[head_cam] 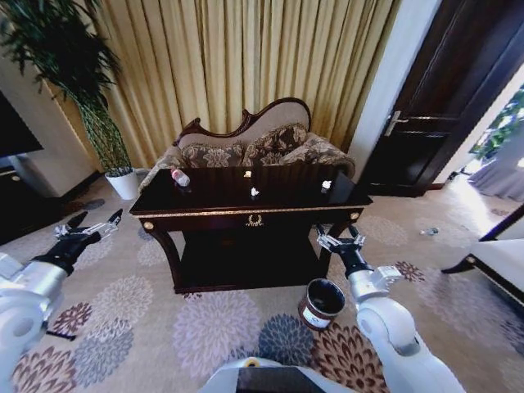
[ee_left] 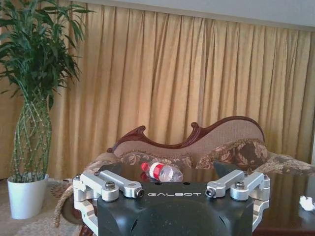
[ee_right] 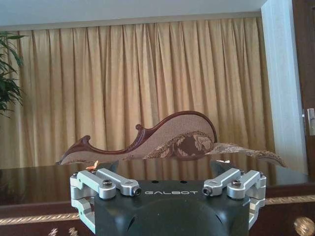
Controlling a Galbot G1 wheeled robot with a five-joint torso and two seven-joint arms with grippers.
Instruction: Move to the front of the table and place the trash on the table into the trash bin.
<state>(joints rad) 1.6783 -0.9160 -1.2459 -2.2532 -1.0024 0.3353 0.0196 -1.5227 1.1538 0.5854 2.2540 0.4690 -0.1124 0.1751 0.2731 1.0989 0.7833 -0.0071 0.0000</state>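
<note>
The dark-brown table with gold trim stands straight ahead of me. On its top lie a white scrap of trash near the front centre, a pale yellow scrap behind it, and another white scrap towards the right end. The round dark trash bin with a white label stands on the carpet by the table's right front leg. My right gripper is open, just above and behind the bin, below the table edge. Out to the left of the table, my left gripper hangs open over the carpet.
A plastic bottle with a red label lies at the table's left end. Behind the table are an ornate sofa and curtains. A potted plant stands at the back left and a dark door at the right.
</note>
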